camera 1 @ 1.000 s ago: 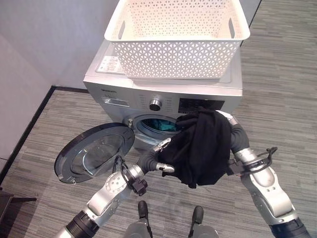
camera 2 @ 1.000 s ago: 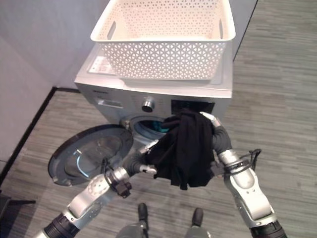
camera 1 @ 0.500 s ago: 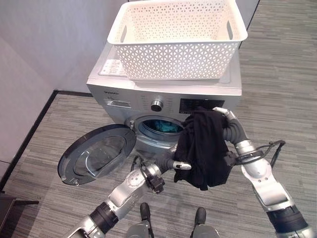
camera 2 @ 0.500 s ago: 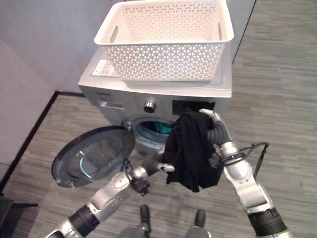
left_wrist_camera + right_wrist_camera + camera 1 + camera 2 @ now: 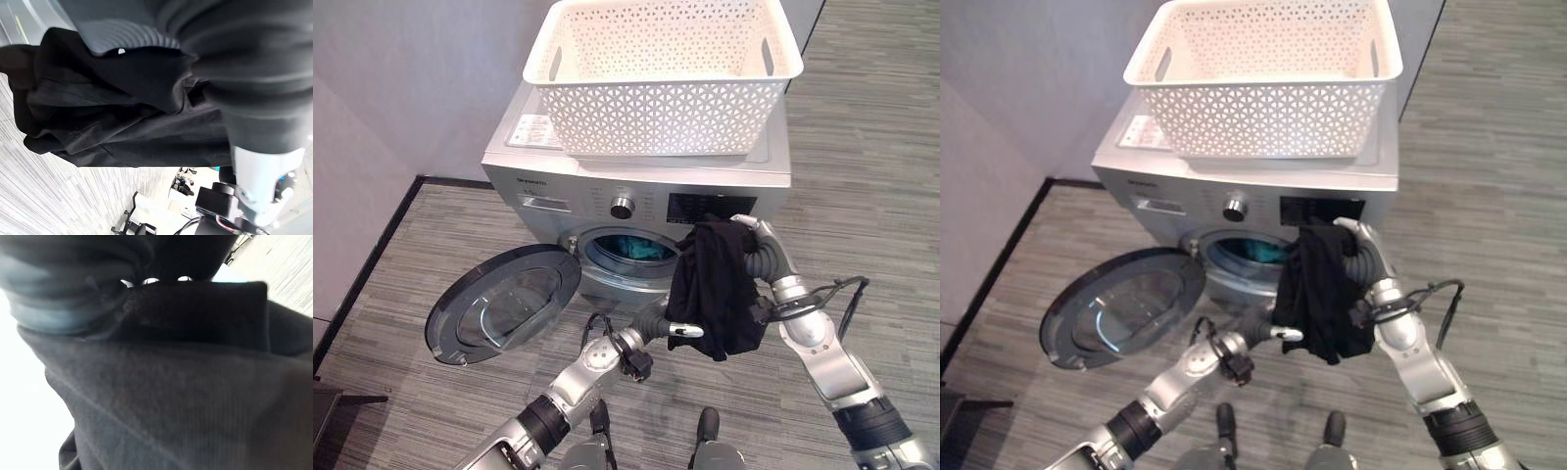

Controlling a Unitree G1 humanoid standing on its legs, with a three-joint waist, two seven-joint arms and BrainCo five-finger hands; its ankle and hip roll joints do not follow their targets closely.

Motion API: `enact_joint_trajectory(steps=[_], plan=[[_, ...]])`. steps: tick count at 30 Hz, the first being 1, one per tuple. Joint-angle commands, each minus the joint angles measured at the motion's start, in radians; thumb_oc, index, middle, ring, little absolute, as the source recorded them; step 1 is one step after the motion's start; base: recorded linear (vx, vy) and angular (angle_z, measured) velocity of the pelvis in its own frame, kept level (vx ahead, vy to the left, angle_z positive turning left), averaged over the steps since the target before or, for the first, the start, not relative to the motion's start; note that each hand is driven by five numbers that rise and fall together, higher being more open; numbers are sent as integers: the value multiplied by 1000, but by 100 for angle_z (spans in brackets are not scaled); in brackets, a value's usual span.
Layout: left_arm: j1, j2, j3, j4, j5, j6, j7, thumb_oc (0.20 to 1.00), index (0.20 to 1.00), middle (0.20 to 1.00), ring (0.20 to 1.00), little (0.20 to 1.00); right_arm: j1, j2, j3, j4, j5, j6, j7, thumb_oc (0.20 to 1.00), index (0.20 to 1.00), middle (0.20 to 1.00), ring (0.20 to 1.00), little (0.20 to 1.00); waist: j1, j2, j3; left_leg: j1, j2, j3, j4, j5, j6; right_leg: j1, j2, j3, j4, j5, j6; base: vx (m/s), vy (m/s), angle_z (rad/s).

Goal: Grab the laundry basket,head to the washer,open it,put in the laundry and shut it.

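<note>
The right hand (image 5: 756, 245) is raised in front of the washer's control panel (image 5: 710, 207), with a black garment (image 5: 710, 289) draped over it and hanging down in folds. Silver fingers poke out above the cloth and grip it. The left hand (image 5: 677, 327) reaches up from below and meets the lower edge of the same garment; one silver finger lies straight against the cloth, and the rest of that hand is buried in the fabric, so its grip cannot be told. The garment hangs between the two hands, just right of the drum opening (image 5: 628, 249) and in front of it, outside the machine.

The silver washer (image 5: 558, 166) stands against a grey wall (image 5: 411, 88) on a grey striped floor (image 5: 401, 255). Its round door (image 5: 504, 304) is swung fully open to the left. Something teal (image 5: 644, 251) already lies inside the drum. A white lattice laundry basket (image 5: 661, 73) sits on top of the washer and looks empty.

The head views show the whole scene. The left wrist view adds a close look at the bunched black cloth with the other arm's silver forearm beside it. The right wrist view shows dark cloth pressed close against that hand.
</note>
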Motion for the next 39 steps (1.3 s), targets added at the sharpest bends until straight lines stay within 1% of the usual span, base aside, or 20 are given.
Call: enact_joint_trajectory(steps=[1,2,3,4,5,10,11,12,14,16,20,23,25,30,32,33,34,35,37,39], plan=[[-99,-20,-49,43,69,-47,-27,1000,1000,1000,1000,1000,-129,3,-34,20,40,-30,-66,200,200,200,200,200,-10,-41,-37,-12,-30,110,2,-68,29,26,30,60,1,-132,-3,7,9,4],[-167,-17,-98,44,181,-68,-43,1000,1000,1000,1000,1000,-150,9,-29,37,61,-41,-70,200,200,200,200,200,-13,-42,-38,-14,-29,111,2,-71,26,22,31,62,1,-134,-2,0,0,0],[-167,-17,-98,44,181,-68,-43,1000,1000,1000,1000,1000,-150,9,-29,38,61,-42,-70,200,200,200,200,200,-13,-42,-38,-14,-29,111,2,-71,26,22,31,62,1,-134,-2,9,15,3],[-224,-22,-128,53,256,-82,-43,1000,1000,1000,1000,1000,-157,12,-23,33,72,-50,-70,200,200,200,200,200,-19,-46,-40,-14,-29,114,2,-74,26,18,33,65,1,-133,0,3,9,8],[-250,-31,-139,65,292,-89,-33,1000,1000,1000,1000,1000,-165,17,-15,36,77,-53,-70,200,200,200,200,200,-21,-48,-40,-13,-28,116,2,-75,26,16,34,68,1,-132,1,3,9,10],[-320,-65,-157,105,375,-103,6,1000,1000,1000,1000,1000,-190,39,19,41,104,-58,-75,200,200,200,200,200,-27,-56,-37,-18,-24,127,2,-77,27,-1,35,83,1,-126,4,-2,2,4],[-341,-79,-160,126,409,-104,25,1000,1000,1000,1000,1000,-194,46,32,42,104,-54,-76,200,200,200,200,200,-29,-60,-36,-19,-23,129,2,-77,27,-5,36,86,1,-124,4,-18,-2,-3],[-361,-113,-168,173,435,-100,39,1000,1000,1000,1000,1000,-196,61,48,37,115,-53,-78,200,200,200,200,200,-34,-65,-31,-21,-20,133,2,-77,27,-12,38,92,1,-122,4,0,0,0],[-369,-133,-165,200,444,-99,53,1000,1000,1000,1000,1000,-194,69,56,29,115,-51,-78,200,200,200,200,200,-37,-66,-31,-21,-18,136,2,-77,27,-15,40,97,1,-121,4,-2,1,-7],[-372,-160,-143,252,441,-89,96,1000,1000,1000,1000,1000,-174,88,75,2,127,-51,-75,200,200,200,200,200,-43,-71,-29,-20,-13,141,2,-75,27,-19,43,102,1,-121,3,11,-5,-8],[-363,-172,-113,284,418,-79,131,1000,1000,1000,1000,1000,-153,112,81,-11,157,-43,-85,200,200,200,200,200,-45,-76,-30,-22,-9,148,2,-74,27,-25,45,106,1,-120,3,3,-8,-7],[-346,-177,-72,321,380,-69,195,1000,1000,1000,1000,1000,-109,155,81,-44,216,-47,-103,200,200,200,200,200,-48,-81,-29,-20,-4,155,2,-71,25,-27,47,108,1,-120,1,3,0,-2],[-328,-164,-48,320,349,-69,216,1000,1000,1000,1000,1000,-80,149,81,-69,223,-48,-99,200,200,200,200,200,-48,-85,-27,-20,-2,154,2,-69,24,-26,49,105,1,-119,0,0,0,0],[-279,-125,-7,307,341,-66,234,1000,1000,1000,1000,1000,-54,142,65,-68,225,-40,-108,200,200,200,200,200,-41,-91,-30,-15,1,156,2,-69,24,-21,52,104,1,-122,-1,0,0,0],[-242,-94,53,286,344,-65,289,1000,1000,1000,1000,1000,-43,145,49,-64,234,-44,-129,200,200,200,200,200,-29,-98,-32,-13,4,153,2,-67,23,-18,55,101,1,-124,-4,0,0,0],[-242,-93,53,285,344,-64,289,1000,1000,1000,1000,1000,-43,145,49,-64,234,-44,-129,200,200,200,200,200,-30,-98,-32,-13,4,153,2,-67,23,-17,55,101,1,-124,-4,0,0,0],[-238,-88,64,281,350,-61,296,1000,1000,1000,1000,1000,-44,146,47,-60,237,-44,-132,200,200,200,200,200,-27,-99,-30,-13,4,152,2,-66,22,-17,57,99,1,-125,-5,0,0,0],[-231,-71,95,273,412,-41,327,1000,1000,1000,1000,1000,-42,146,44,-55,233,-40,-136,200,200,200,200,200,-18,-102,-27,-14,5,146,2,-63,21,-15,59,95,1,-127,-7,0,0,0],[-231,-68,103,269,429,-36,334,1000,1000,1000,1000,1000,-43,146,44,-54,230,-36,-138,200,200,200,200,200,-16,-104,-25,-14,6,143,2,-62,20,-14,61,94,1,-128,-8,0,0,0],[-234,-53,113,221,462,-29,336,1000,1000,1000,1000,1000,-48,145,34,-52,233,-30,-142,200,200,200,200,200,-9,-107,-20,-15,8,134,2,-58,18,-13,65,89,1,-131,-9,0,0,0]])
